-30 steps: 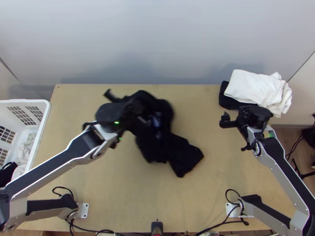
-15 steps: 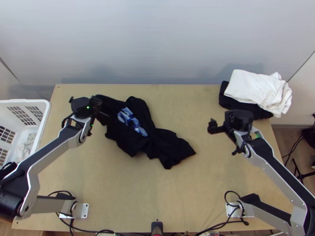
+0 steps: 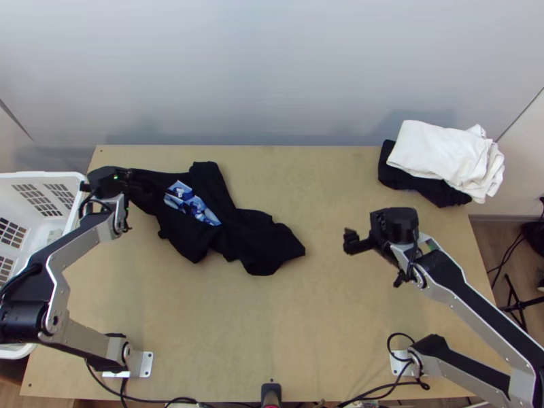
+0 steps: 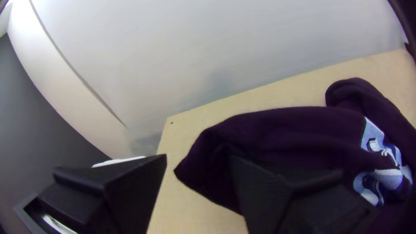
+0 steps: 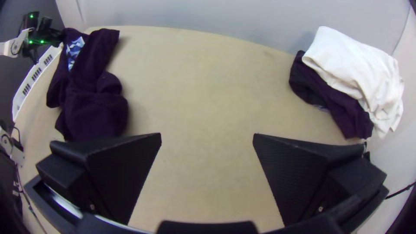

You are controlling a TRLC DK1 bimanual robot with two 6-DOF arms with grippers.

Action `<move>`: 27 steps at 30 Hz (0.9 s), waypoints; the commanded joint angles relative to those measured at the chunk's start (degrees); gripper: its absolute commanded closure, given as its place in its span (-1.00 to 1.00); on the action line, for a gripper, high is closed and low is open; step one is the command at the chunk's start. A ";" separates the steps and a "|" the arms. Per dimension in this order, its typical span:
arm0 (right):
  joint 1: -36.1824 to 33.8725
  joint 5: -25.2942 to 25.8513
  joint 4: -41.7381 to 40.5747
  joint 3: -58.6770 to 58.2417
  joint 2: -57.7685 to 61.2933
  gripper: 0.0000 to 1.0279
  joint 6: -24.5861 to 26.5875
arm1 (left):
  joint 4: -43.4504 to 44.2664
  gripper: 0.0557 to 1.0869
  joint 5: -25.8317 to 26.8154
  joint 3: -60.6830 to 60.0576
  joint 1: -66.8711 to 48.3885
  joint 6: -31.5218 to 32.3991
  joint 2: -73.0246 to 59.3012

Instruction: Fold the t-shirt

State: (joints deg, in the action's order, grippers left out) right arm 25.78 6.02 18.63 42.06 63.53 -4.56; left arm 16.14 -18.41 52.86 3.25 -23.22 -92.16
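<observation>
Black, probably light and floppy, so best taken by opposite ends of the bunched t-shirt (image 3: 255, 238) with left gripper (image 4: 199, 157) and right gripper (image 5: 207, 134), both spread wide.

The T-shirt (image 3: 255, 238) is laid from near the far left corner of the table (image 3: 313, 326) toward its middle. The basket (image 3: 41, 175) is placed beside the left edge. At the far right corner, the upper cloth (image 3: 435, 149) is stacked on the lower cloth (image 3: 449, 196).

Black t-shirt (image 3: 238, 234), blue print showing, rumpled across the table's far left
</observation>
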 commanded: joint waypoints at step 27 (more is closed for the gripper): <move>15.79 -19.12 1.23 11.55 26.21 -0.91 -8.01 | -44.44 -0.91 7.69 -9.79 -12.03 18.30 41.89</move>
State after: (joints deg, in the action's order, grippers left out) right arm 39.03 -12.29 20.43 49.78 83.07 -12.23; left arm -27.18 -10.68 47.05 -8.56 -5.32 -54.87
